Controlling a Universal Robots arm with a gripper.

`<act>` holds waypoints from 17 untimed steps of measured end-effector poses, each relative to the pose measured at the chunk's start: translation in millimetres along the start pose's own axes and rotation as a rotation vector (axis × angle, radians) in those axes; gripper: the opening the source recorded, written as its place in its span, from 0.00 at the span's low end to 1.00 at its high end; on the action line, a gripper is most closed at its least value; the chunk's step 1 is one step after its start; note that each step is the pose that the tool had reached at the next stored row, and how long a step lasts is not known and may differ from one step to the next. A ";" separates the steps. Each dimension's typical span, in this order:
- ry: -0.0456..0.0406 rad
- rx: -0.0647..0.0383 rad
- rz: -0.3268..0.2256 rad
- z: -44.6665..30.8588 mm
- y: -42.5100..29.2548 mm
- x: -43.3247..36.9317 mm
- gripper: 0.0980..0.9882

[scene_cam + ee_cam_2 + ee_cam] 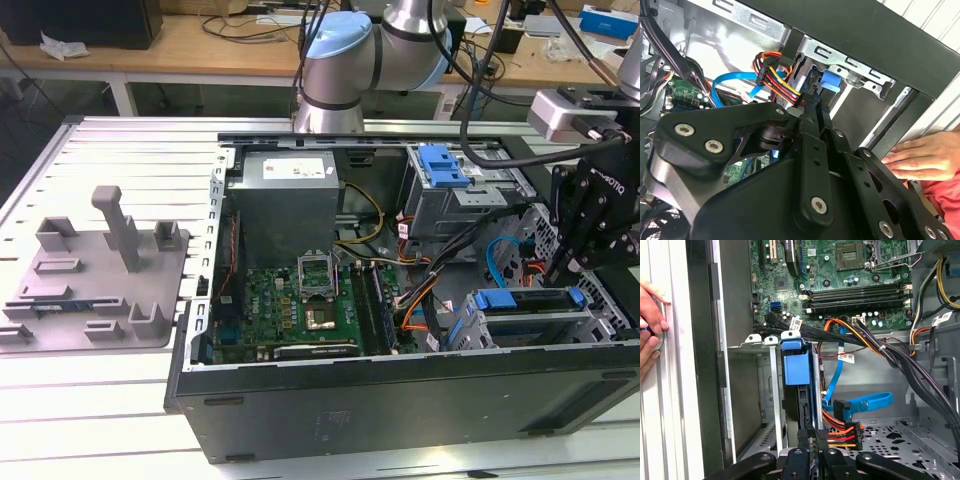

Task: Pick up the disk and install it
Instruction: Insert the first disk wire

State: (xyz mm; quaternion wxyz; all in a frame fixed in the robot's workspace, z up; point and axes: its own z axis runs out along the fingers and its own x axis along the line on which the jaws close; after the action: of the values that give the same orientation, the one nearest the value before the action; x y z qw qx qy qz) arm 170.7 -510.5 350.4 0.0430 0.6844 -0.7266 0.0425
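Installing looks to be the step in hand. The flat silver metal disk point(797, 367), framed by its blue plastic carrier, sits edge-on inside the grey metal drive cage point(774, 395). That cage stands in a corner of the open black computer case point(400, 400).

The black gripper point(812, 434) has its fingers narrow, tips at the disk's end; whether they pinch it I cannot tell.

Seating it would call for a straight push along the cage, clear of the orange-and-red cable bundle point(840, 432).

The case also holds a green motherboard point(290, 300) and a grey power supply point(290, 200). A person's hand point(920, 155) rests just outside the case.
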 end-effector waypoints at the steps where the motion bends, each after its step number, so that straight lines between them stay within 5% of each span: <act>1: 0.0000 0.000 0.000 0.4 0.0 0.0 0.07; 17: 0.0000 0.000 0.000 5.1 0.0 0.5 0.07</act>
State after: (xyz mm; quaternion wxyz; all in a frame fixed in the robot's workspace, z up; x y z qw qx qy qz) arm 170.7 -511.6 345.3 0.0430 0.6844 -0.7266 0.0425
